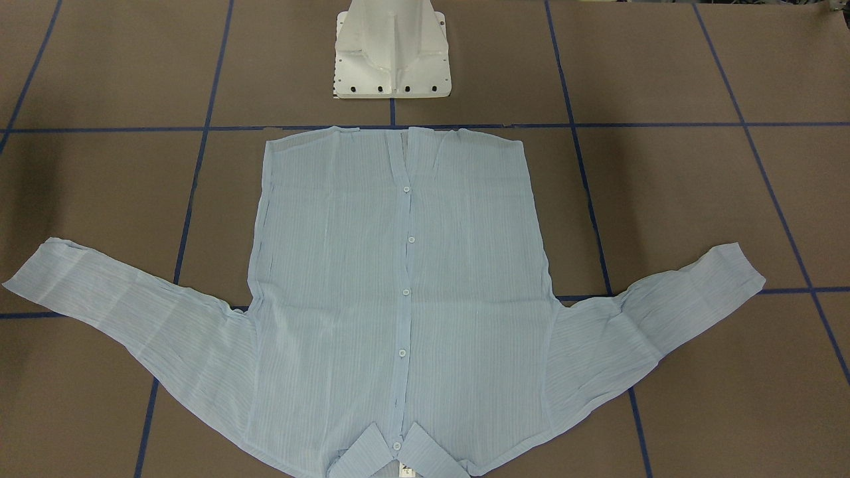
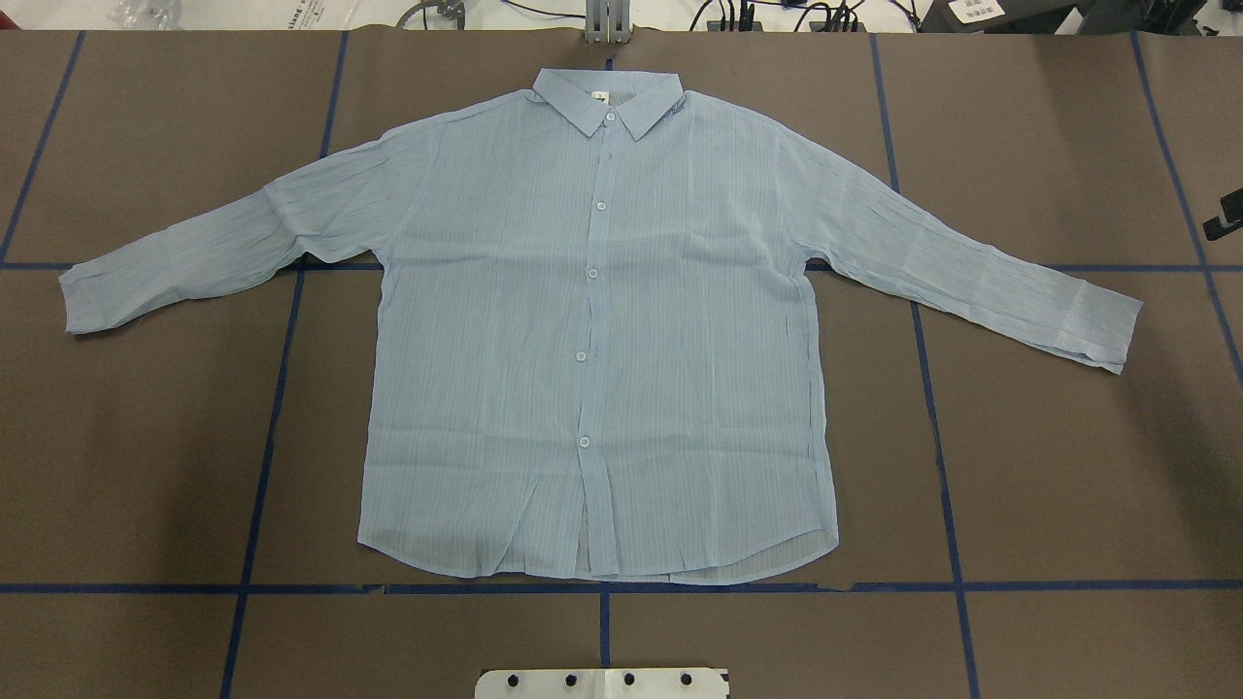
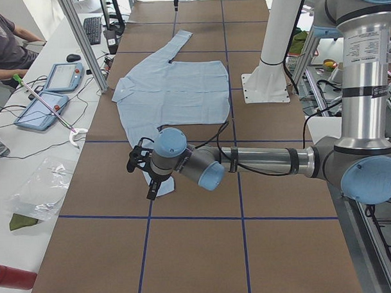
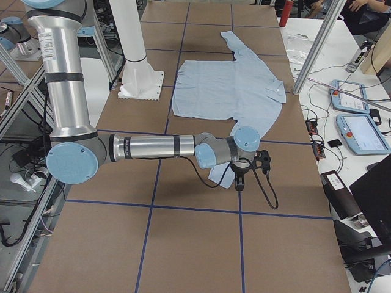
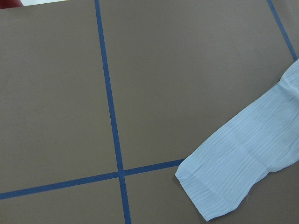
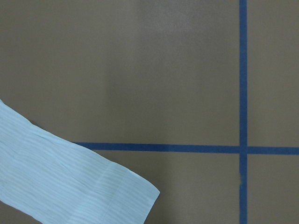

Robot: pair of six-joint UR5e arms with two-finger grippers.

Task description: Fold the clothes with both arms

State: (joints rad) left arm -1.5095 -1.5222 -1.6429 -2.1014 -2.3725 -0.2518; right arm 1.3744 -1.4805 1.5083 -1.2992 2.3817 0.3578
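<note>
The blue shirt (image 2: 592, 320) lies flat and face up in the middle of the overhead view. Its collar (image 2: 607, 102) is at the top edge and its hem is right by a blue tape line (image 2: 291, 587). Both sleeves stick out to the sides. The left hand (image 3: 150, 190) hangs near one cuff (image 5: 210, 191) and the right hand (image 4: 238, 185) near the other cuff (image 6: 117, 196). Both hands are open. Lots of bare brown surface (image 2: 1068, 466) lies around the cuffs
</note>
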